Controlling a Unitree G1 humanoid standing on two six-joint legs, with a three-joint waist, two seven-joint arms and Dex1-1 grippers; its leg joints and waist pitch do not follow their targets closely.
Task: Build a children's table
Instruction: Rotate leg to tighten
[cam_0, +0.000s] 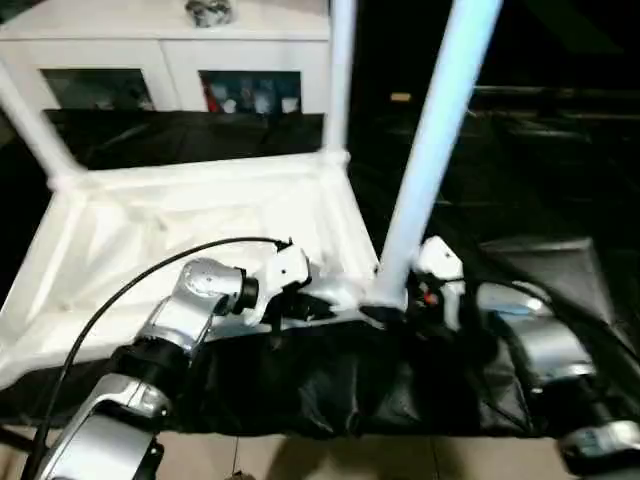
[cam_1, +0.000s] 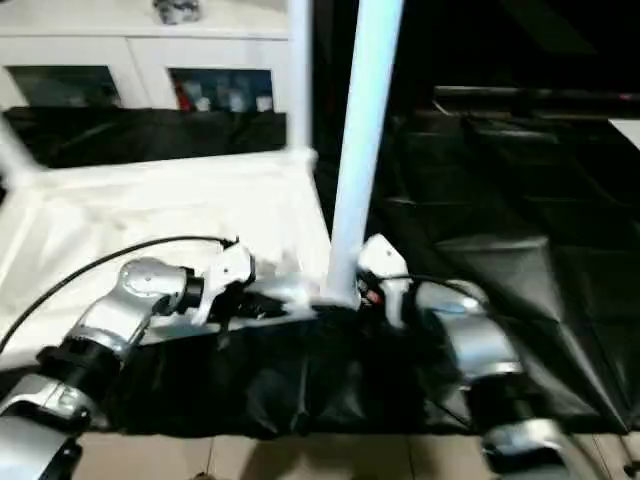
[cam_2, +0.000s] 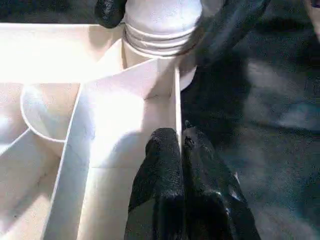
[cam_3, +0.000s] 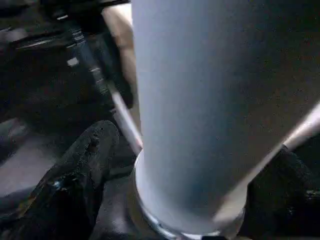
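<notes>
Between the right end effector's spread fingers stands a leg, its base threaded into the near corner of the upturned table top. Beside it, the left end effector is pinched shut on a rib of that top. Three legs are up; the fourth corner is hidden.

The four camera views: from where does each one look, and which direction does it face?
Left eye view: head, facing down at the upturned table top; both silver forearms show.
Right eye view: same scene, slightly shifted.
Left wrist view: along the left gripper, shut on a rib.
Right wrist view: along the right gripper, its fingers either side of the near leg.
Shared: that leg's base.
</notes>
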